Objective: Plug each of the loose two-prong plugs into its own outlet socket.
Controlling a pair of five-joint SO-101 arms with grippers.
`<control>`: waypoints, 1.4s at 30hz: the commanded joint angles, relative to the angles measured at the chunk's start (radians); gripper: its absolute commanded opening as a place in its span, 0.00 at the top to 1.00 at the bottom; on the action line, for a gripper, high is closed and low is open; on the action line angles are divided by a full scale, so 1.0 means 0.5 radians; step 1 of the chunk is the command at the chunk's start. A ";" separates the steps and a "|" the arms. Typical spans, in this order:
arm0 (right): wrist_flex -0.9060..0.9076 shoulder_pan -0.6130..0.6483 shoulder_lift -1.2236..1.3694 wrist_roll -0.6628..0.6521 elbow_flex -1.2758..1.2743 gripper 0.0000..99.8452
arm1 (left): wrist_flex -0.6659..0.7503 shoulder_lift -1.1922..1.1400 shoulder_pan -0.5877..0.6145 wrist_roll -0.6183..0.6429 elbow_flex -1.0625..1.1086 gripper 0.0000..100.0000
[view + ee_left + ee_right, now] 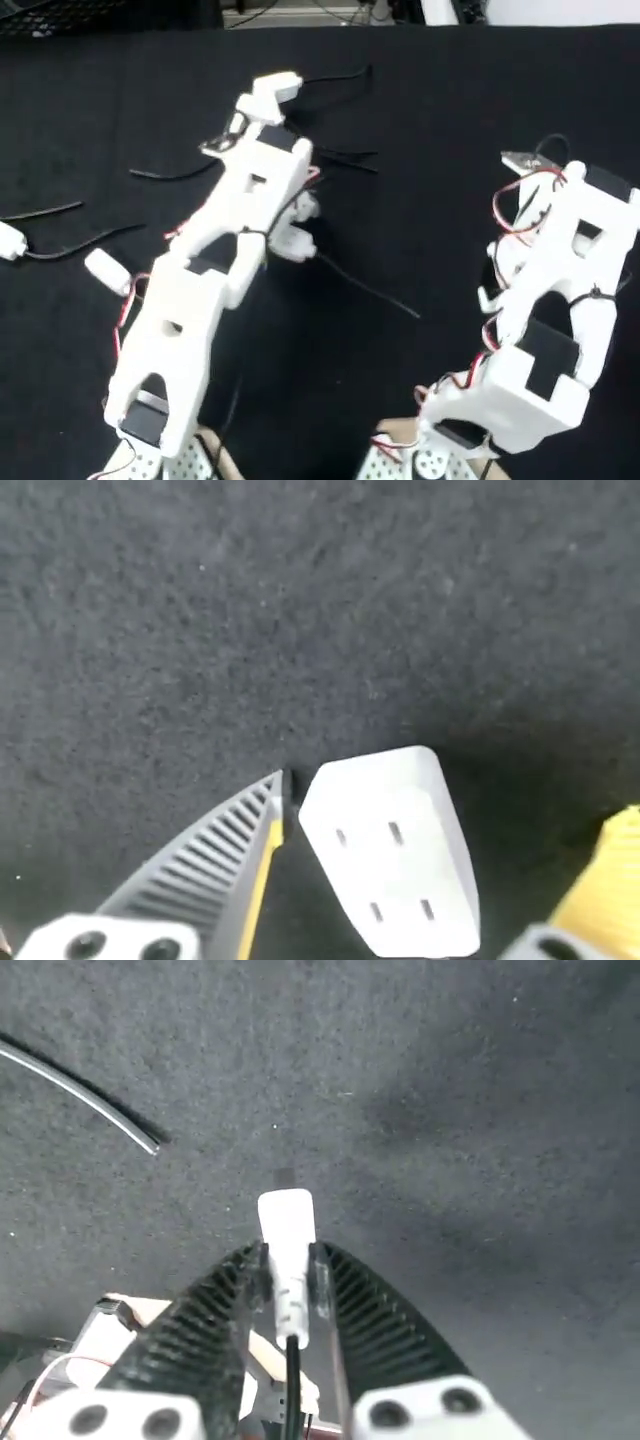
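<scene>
Plug (286, 1222) sat clenched in the right gripper (288, 1255); left gripper (452, 802) gaped around the outlet socket (388, 852). Next, probably: align prongs with slots.

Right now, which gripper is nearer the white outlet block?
Left. The outlet block sits inside the open left gripper; the right gripper, shut on a plug, is well off to the side.
</scene>
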State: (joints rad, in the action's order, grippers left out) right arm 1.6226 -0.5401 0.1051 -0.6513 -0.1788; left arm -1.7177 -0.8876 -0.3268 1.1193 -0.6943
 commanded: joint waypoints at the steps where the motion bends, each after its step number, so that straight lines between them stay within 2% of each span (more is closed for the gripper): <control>1: 0.009 -0.028 -0.035 -0.003 0.020 0.99 | -0.034 0.012 -0.081 -0.012 -0.041 0.55; 3: 0.009 -0.028 -0.035 -0.003 0.020 0.99 | -0.015 0.012 -0.075 -0.028 -0.038 0.58; 8: 0.009 -0.025 -0.035 -0.003 0.017 0.99 | 0.046 0.012 -0.069 -0.310 -0.041 0.78; 14: 0.061 -0.021 -0.035 -0.003 0.020 0.99 | 0.061 0.012 -0.084 -0.589 -0.038 0.97; 21: 0.061 -0.018 -0.035 -0.003 0.020 0.99 | 0.061 0.012 -0.084 -0.635 -0.038 0.97; 24: 0.061 -0.018 -0.035 -0.003 0.020 0.99 | 0.071 0.012 -0.106 -0.816 -0.054 0.97; 28: 0.061 -0.015 -0.035 0.000 0.017 0.99 | 0.184 0.012 -0.164 -0.988 -0.057 0.97; 36: 0.061 -0.031 -0.035 0.000 0.014 0.99 | 0.522 0.012 -0.256 -1.163 -0.057 0.97; 42: 0.061 -0.031 -0.035 0.000 0.014 0.99 | 0.460 0.012 -0.348 -1.277 0.011 0.97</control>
State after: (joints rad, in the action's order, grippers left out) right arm 1.6441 -0.5401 0.1051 -0.6513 -0.1788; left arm -1.5182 -0.8830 -0.4281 0.5071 -0.7050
